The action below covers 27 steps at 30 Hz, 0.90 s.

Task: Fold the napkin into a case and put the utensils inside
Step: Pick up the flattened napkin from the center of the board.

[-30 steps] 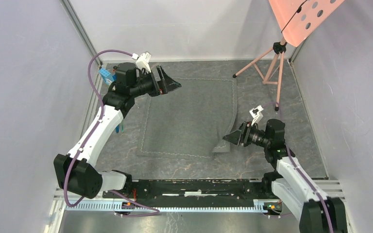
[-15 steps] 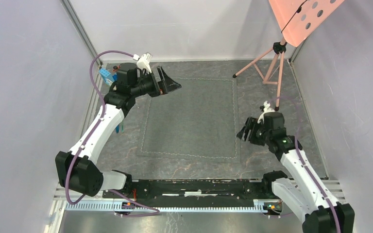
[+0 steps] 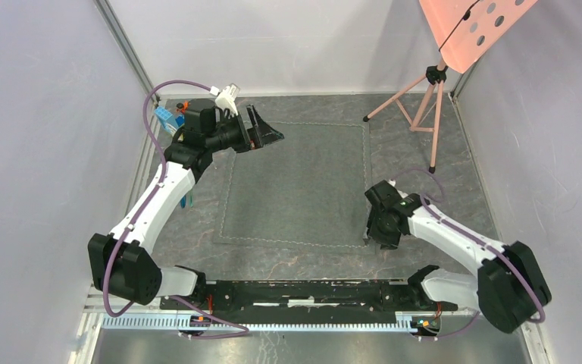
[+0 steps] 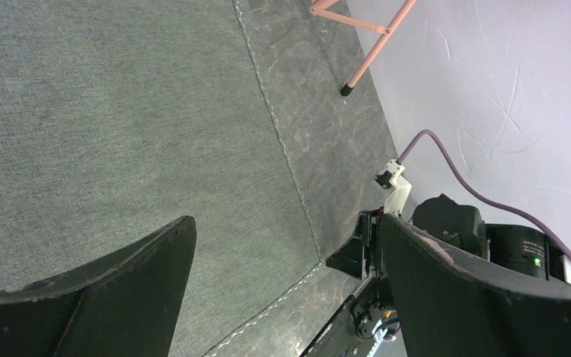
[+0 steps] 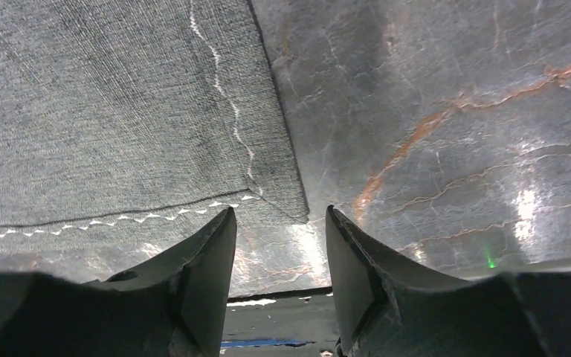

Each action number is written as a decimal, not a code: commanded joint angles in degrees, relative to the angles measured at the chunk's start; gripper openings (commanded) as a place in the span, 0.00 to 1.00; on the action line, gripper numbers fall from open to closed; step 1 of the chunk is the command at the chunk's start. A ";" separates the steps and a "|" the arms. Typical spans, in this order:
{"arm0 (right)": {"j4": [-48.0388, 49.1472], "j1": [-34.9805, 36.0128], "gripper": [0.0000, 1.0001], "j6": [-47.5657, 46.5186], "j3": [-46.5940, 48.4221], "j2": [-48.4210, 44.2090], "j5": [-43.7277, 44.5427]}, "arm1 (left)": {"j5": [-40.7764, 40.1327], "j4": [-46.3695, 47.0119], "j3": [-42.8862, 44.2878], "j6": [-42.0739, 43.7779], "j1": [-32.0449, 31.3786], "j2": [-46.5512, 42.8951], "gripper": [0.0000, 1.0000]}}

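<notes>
- The napkin (image 3: 295,186) lies flat in the middle of the table (image 3: 455,189), in one open layer and not folded. Its pale stitched line shows along the edges.
- The left gripper (image 3: 267,127) is over the upper left corner of the napkin. Its fingers are spread wide and hold nothing.
- The right gripper (image 3: 373,236) points down at the lower right corner of the napkin. In the right wrist view its fingers (image 5: 208,253) stand partly apart, with the cloth corner under the gap and nothing pinched.
- A pink tripod (image 3: 424,98) stands at the upper right, apart from the napkin.
</notes>
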 commanded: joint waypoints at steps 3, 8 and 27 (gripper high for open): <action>-3.47 2.92 0.53 8.57 5.74 4.51 5.38 | 2.60 2.52 0.00 -1.45 0.23 0.25 1.00; -3.61 4.20 0.53 11.75 5.17 5.60 5.59 | 3.41 3.14 -0.17 -2.26 0.72 0.25 1.00; 2.90 6.58 0.48 16.18 1.00 11.71 7.71 | 6.53 6.46 -1.54 -5.38 3.64 0.13 1.00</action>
